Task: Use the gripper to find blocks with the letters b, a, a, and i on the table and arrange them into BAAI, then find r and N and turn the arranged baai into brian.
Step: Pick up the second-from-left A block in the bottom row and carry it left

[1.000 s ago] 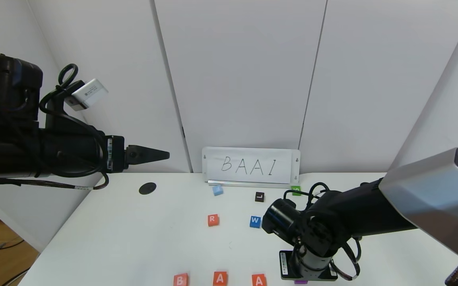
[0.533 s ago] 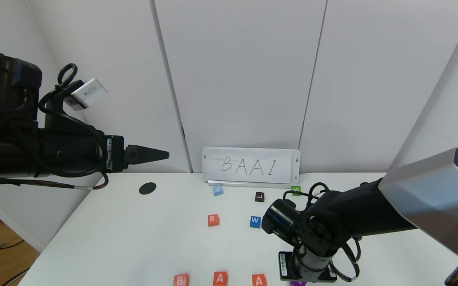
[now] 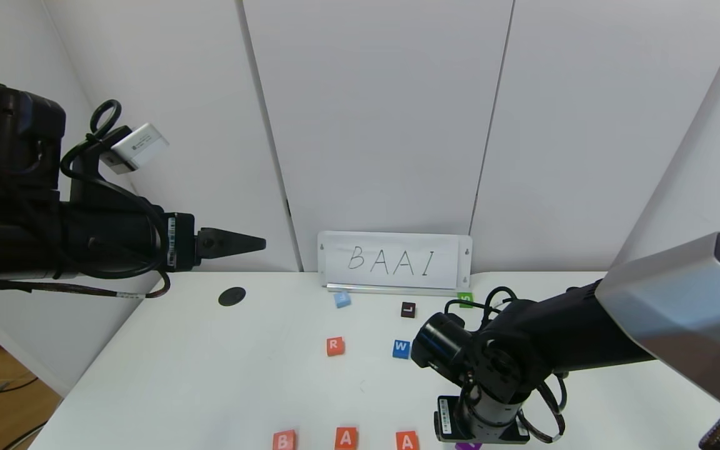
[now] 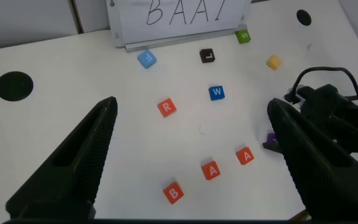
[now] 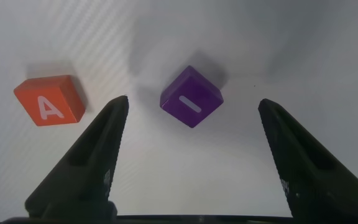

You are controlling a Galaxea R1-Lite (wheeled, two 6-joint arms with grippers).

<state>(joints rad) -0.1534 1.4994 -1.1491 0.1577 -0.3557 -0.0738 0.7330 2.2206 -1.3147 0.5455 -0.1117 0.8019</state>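
Observation:
Orange-red blocks B (image 3: 283,440), A (image 3: 346,438) and A (image 3: 407,440) lie in a row at the table's (image 3: 210,375) front edge. The purple I block (image 5: 191,96) rests on the table right of the second A (image 5: 48,99), turned askew. My right gripper (image 5: 192,101) hangs open over it, fingers on either side and clear of it. In the head view only a sliver of the purple I block (image 3: 467,446) shows under the right wrist. The R block (image 3: 335,345) lies mid-table. The yellow N block (image 4: 274,62) shows in the left wrist view. My left gripper (image 3: 235,242) is parked high at the left, open.
A blue W block (image 3: 401,349), a black L block (image 3: 408,309), a light blue block (image 3: 342,299) and a green S block (image 3: 465,300) lie behind the row. A white sign reading BAAI (image 3: 395,260) stands at the back. A black hole (image 3: 232,296) is at the back left.
My right gripper's jaws have opened and let go of the purple I block, which now lies on the table. The left arm has not moved.

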